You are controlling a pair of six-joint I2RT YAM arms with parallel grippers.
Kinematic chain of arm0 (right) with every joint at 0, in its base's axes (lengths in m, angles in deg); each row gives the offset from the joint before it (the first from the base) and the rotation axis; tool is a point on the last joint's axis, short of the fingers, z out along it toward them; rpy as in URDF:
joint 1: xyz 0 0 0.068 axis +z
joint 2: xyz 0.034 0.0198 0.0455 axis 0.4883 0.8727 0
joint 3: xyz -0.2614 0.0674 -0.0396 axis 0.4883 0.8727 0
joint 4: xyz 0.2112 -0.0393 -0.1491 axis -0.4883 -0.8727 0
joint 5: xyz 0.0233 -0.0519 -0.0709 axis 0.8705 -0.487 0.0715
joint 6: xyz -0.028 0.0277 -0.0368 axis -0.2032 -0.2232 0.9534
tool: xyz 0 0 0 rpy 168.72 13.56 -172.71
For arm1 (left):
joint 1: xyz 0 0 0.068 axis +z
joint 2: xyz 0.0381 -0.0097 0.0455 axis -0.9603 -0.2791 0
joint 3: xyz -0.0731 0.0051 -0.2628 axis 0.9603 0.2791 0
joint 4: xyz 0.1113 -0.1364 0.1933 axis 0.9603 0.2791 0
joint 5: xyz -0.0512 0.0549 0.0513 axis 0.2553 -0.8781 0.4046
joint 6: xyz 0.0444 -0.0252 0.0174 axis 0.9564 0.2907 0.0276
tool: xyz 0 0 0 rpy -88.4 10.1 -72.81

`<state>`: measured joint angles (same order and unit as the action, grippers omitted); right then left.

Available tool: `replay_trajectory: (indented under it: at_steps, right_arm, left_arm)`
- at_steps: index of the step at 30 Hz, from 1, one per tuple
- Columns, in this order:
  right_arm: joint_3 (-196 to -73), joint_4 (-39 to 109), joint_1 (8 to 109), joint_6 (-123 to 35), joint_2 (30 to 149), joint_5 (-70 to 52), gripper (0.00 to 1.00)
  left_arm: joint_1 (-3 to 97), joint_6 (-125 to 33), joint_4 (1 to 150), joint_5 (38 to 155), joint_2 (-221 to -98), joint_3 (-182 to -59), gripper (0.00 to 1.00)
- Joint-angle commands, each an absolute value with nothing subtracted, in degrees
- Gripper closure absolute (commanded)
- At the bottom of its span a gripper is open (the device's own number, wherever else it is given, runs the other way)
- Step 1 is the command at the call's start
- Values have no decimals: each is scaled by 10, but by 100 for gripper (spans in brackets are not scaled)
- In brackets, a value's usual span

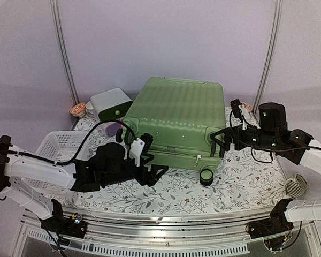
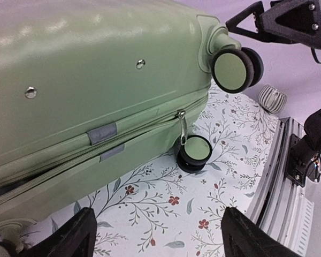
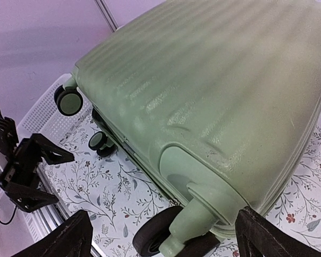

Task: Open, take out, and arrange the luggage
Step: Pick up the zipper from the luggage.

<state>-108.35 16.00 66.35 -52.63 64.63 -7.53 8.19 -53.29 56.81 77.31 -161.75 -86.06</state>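
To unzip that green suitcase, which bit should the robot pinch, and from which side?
The small metal zip pull, hanging off the seam on the suitcase's near wall, just above the lower wheel. Come in low from the front with the left fingers either side of the tab: it is thin, flat and dangles free.

Pale lilac wall (image 1: 166,37); two white poles (image 1: 65,53); table with floral cloth (image 1: 246,182); metal rail (image 1: 166,218) along near edge.

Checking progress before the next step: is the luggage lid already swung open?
No, the luggage lies flat on the table with its two shells closed together.
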Motion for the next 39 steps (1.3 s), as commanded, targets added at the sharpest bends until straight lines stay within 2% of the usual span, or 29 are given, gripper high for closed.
replay_trajectory:
  at_steps: [1,10,14,18,20,22,25,31,39]
  right_arm:
    - [-1065,206,665,-520,638,-83,5]
    - [-1060,207,664,-518,644,-78,5]
    - [-1055,207,665,-518,639,-84,5]
    - [-1047,206,664,-518,634,-88,5]
    - [-1042,207,664,-518,632,-89,5]
    - [-1038,207,665,-519,631,-90,5]
    - [-1034,209,665,-519,631,-90,5]
    - [-1027,221,664,-520,632,-91,5]
    - [-1014,234,664,-525,607,-112,5]
  left_arm:
    - [72,-494,454,776,-1678,-862,18]
    - [68,-403,287,786,-1789,-880,18]
    - [69,-390,214,778,-1848,-895,36]
    - [67,-391,84,774,-1903,-877,37]
    - [67,-389,-45,781,-1938,-847,40]
    - [67,-387,-101,787,-1964,-838,46]
    - [67,-391,-62,791,-1987,-859,47]
    - [63,-393,26,803,-2010,-920,56]
    - [59,-387,82,823,-2085,-1006,57]
